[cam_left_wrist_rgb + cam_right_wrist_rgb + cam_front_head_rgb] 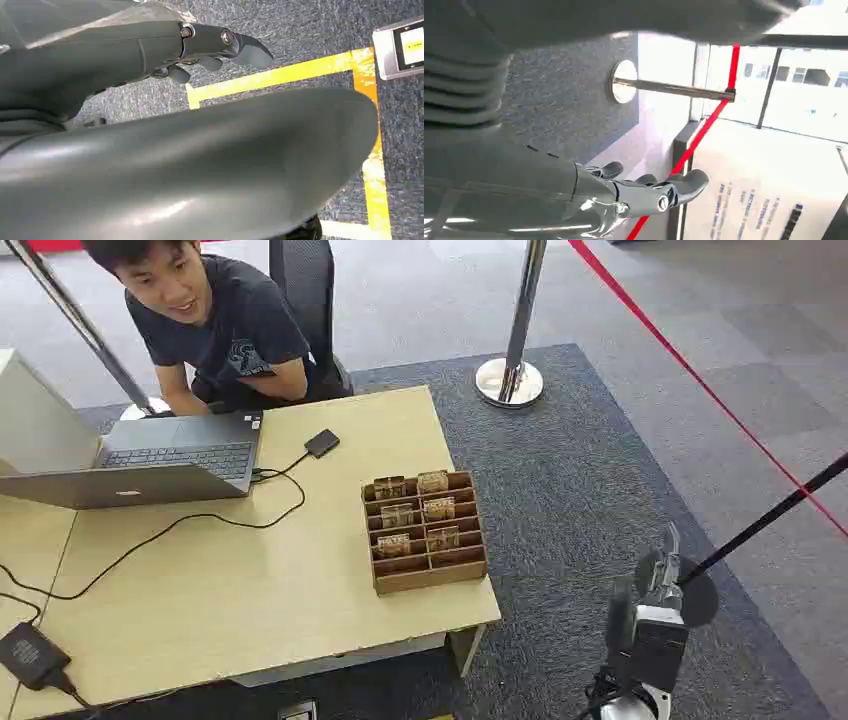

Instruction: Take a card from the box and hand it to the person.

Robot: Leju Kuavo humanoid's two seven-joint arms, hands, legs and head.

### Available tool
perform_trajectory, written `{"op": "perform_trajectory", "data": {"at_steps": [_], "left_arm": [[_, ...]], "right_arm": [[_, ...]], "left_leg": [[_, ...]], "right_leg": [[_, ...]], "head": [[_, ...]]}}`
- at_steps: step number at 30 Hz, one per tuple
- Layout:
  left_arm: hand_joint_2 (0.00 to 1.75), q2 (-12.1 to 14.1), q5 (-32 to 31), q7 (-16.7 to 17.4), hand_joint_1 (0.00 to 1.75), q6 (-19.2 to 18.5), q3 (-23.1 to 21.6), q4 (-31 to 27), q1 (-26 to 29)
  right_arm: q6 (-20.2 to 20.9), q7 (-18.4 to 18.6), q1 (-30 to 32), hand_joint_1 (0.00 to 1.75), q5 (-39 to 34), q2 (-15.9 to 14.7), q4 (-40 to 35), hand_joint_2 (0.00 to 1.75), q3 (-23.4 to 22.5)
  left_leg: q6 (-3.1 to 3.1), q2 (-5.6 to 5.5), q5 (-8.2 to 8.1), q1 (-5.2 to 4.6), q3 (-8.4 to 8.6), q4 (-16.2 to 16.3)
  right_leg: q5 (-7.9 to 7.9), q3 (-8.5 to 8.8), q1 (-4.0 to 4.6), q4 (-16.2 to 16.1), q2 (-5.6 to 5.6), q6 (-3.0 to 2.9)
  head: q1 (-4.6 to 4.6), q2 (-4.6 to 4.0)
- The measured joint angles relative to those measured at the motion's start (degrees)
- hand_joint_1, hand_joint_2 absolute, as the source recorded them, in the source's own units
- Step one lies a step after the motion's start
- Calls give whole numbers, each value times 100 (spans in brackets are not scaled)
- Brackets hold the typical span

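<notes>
With both hands empty, fingers loosely apart, the right hand (655,590) hangs well off the table, so a long reach toward the box (425,531) risks knocking its upright cards (439,508) or shoving it.

You see an open laptop (150,465) on the bench (230,600), a cabled power brick (28,655) near its corner.

My right hand (662,585) hangs over the carpet, well apart from the table (250,600), with open floor between. The wooden box (425,532) stands near the table's right edge, with bare tabletop on its left. Behind it lie a black cable (200,520) and a small black device (322,443) (both low). The laptop (160,465) stands left of the way to the person (215,325). A steel post (515,335) stands beyond the table.
</notes>
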Motion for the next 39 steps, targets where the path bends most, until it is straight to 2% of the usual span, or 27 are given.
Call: {"op": "perform_trajectory", "data": {"at_steps": [11, 24, 32, 39], "left_arm": [[0, 0, -98, 46, 0, -22, 0, 0, -6], [0, 2, -217, 46, 0, -96, 0, 0, -11], [0, 9, -297, 48, 0, -118, -13, 0, -17], [0, 28, -345, 48, 0, -136, -13, 0, -20]], "right_arm": [[-68, 109, -373, 0, 407, -129, 210, 175, 149], [-140, 188, -502, 0, 776, -271, 376, 175, 346], [-343, 335, -639, 0, 1559, -420, 536, 175, 685], [-701, 660, -799, 0, 2498, -723, 732, 175, 1145]], "left_leg": [[0, 0, 0, 0, -1, 0], [0, 0, 0, 0, -1, 0], [0, 0, 0, 0, -1, 0], [0, 0, 0, 0, -2, 0]], "right_leg": [[0, -1, 0, 0, 0, 0], [0, -1, 0, 0, 0, 0], [0, -1, 0, 1, 0, 0], [0, -1, 0, 1, 0, 0]], "head": [[0, 0], [2, 0], [2, 0], [2, 0]]}}
